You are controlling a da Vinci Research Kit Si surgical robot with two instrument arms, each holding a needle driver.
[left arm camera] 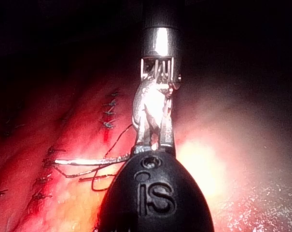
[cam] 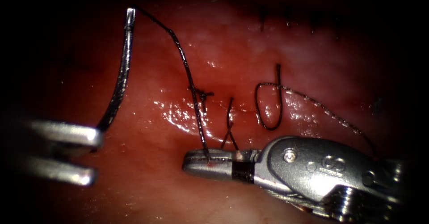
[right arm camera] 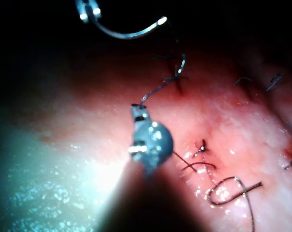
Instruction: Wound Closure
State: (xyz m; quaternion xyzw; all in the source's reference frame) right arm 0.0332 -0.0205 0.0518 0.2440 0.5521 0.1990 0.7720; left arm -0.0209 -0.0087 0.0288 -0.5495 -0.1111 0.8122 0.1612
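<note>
Glistening tissue [cam: 214, 49] already carries tied stitches, yet work remains: the left tool [cam: 91, 137] grips the needle [cam: 120, 76] near its pointed end, clear of the tissue at far left, while the right tool [cam: 208, 161] is clamped on the thread [cam: 187, 72].

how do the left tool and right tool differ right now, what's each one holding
The left tool holds the curved needle near its pointed end, the needle standing clear of the tissue; the right tool holds the thread that runs from the needle's tail. In the endoscope view the left tool's jaws look spread, with only the upper one at the needle, while the right tool's jaws lie flat, shut on the thread. Both sit at the near side of the stitches.
</note>
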